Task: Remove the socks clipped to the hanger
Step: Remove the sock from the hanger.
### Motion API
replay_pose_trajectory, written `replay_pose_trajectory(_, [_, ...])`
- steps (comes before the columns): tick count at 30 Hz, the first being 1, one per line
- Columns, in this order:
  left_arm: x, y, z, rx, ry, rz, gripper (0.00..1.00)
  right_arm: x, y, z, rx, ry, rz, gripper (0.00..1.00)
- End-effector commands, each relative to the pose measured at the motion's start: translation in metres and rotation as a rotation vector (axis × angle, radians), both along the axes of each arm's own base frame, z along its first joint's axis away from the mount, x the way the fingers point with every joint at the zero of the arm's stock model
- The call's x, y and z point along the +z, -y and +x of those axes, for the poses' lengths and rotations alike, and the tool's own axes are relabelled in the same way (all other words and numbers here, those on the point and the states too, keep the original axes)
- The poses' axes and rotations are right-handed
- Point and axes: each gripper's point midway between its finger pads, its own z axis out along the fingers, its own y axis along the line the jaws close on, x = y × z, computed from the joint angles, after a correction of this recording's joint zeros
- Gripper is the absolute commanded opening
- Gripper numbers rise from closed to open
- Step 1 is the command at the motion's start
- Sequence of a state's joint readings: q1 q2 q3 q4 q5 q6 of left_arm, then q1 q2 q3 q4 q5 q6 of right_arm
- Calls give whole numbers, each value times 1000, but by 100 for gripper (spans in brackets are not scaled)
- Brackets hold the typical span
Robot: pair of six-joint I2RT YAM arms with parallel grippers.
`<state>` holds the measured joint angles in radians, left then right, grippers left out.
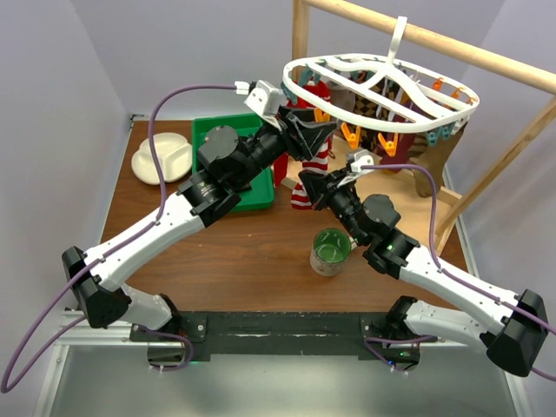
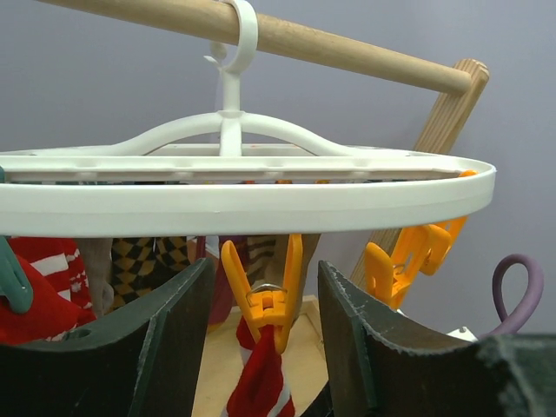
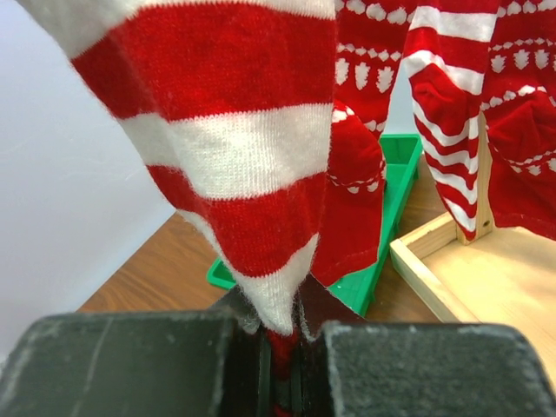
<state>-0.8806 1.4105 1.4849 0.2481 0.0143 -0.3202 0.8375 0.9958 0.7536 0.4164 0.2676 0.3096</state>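
Just ahead of the left tool's [image 2: 265,269] parted jaws hangs an orange plastic clip [image 2: 262,300]; the right tool [image 3: 280,347] pinches a fuzzy striped sock [image 3: 234,148].

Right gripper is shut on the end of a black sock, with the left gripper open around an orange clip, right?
No: the right wrist view shows the right gripper shut on a red-and-white striped sock, not a black one. The rest holds.

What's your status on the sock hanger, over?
Left jaws open, flanking orange clip. Right jaws shut on striped sock tip. Sock clipped to hanger. Nothing blocking.
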Motion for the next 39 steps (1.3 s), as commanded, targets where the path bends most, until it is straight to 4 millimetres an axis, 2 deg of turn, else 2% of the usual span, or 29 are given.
replay_pose_trajectory(1, [37,-6,-4,12,77,-78,54,26,-2,0,7,47,31,0])
replay_pose_trajectory(9, [39,-8,0,33,73,-100,44,26,-2,0,9,47,28,0])
replay_pose_trajectory(12, [40,-7,0,30,77,-105,33,25,-2,0,10,46,27,0])
replay_pose_trajectory(16, [40,-5,-1,18,84,-99,7,22,-1,0,4,42,21,0])
replay_pose_trajectory(18, [40,-5,-1,19,85,-98,1,21,0,0,2,42,21,0])
replay_pose_trajectory(29, [39,-6,-1,26,87,-93,0,6,9,-6,-8,21,26,0])
replay_pose_trajectory(30, [39,-6,-1,25,88,-90,0,0,10,-7,-11,12,21,0])
replay_pose_trajectory(39, [41,-4,-6,0,91,-84,0,-1,18,-12,-22,10,19,0])
